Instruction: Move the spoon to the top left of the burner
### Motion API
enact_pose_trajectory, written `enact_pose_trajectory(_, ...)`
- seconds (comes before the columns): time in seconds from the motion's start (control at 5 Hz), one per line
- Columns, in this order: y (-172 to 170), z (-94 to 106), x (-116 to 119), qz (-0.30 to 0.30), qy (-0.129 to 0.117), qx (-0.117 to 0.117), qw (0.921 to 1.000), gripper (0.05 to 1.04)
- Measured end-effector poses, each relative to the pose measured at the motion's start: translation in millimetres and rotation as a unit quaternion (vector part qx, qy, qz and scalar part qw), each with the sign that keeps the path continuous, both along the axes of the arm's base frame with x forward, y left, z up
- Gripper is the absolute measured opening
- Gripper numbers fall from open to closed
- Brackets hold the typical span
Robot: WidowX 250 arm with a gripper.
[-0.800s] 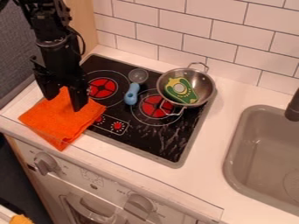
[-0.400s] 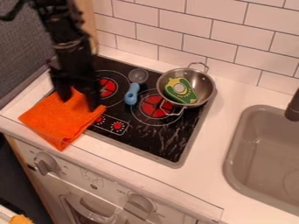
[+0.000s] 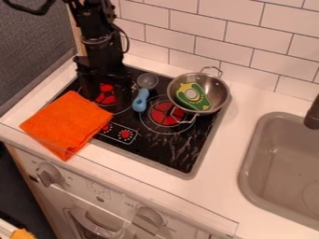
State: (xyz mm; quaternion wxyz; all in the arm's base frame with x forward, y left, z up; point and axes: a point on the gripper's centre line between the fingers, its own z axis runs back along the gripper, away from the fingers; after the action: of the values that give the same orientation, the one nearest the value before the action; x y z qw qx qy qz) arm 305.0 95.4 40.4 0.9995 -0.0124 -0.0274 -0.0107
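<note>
Across from above the orange cloth [image 3: 65,123], the black gripper [image 3: 107,99] has moved toward the spoon and now hangs over the left-hand burner [image 3: 106,93], its two fingers spread apart with nothing between them. Nearest, at the lower left corner, is a bit of something yellow-orange [image 3: 22,234]. Behind it stands the white toy oven front [image 3: 100,198] with its knobs. On the counter [image 3: 215,179] above, the cloth overlaps the near left corner of the black cooktop [image 3: 168,156], beside the control panel [image 3: 126,134]; a grey sink [image 3: 255,179] is set in at the right. Farther back, the blue-handled spoon [image 3: 141,101] lies between the two burners, handle toward the near side and bowl away. To its right, a two-handled metal pan [image 3: 219,88] holds a toy avocado half [image 3: 192,96]. White wall tiles [image 3: 252,53] rise behind.
</note>
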Motion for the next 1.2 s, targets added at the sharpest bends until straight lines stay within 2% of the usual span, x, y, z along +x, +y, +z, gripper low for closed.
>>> enact_pose_trajectory(0.4, -12, -9.0, 18, 0.01, -0.01, -0.016, 0.9998, 1.0)
enact_pose_trajectory(0.6, -23, -8.4, 25, 0.007, -0.024, -0.022, 0.9994, 1.0)
enact_pose_trajectory(0.8, -26, -16.5, 27, 0.009, -0.022, -0.02, 0.9995, 1.0)
enact_pose_trajectory(1.0, -21, -30.9, 30, 0.008, -0.005, 0.001, 1.0, 0.95)
enact_pose_trajectory(1.2, -17, -33.0, 30, 0.012, -0.005, 0.019, 0.9997, 0.664)
